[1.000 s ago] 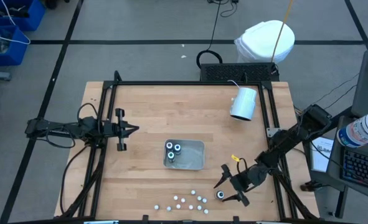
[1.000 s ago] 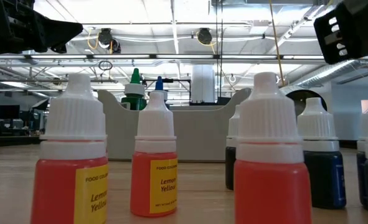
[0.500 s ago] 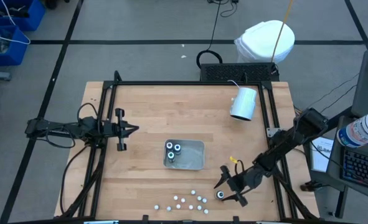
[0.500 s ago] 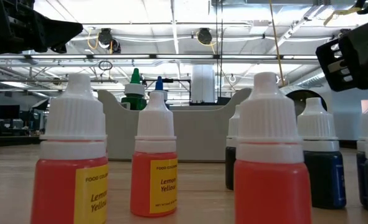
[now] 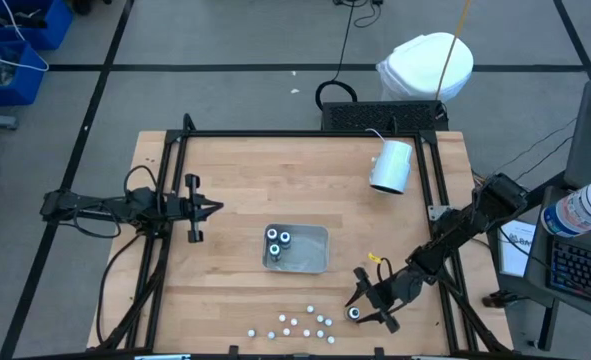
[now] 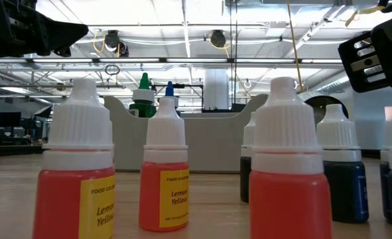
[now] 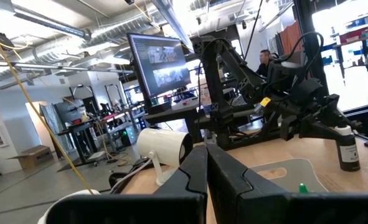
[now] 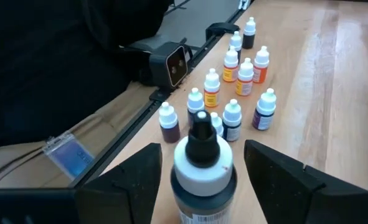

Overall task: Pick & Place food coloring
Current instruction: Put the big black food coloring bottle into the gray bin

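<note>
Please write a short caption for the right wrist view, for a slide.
The open right gripper straddles a black-capped food coloring bottle, with a cluster of white-capped bottles standing beyond it on the wooden table.

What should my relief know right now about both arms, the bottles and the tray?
Right gripper: jaws open around one upright food coloring bottle near the table's front edge, not clamped yet.
Left gripper: jaws shut, empty, parked at the table's left side.
Done: three bottles stand in the metal tray.
Left: close on this bottle, move it to the tray; a cluster of bottles waits beside it.
</note>
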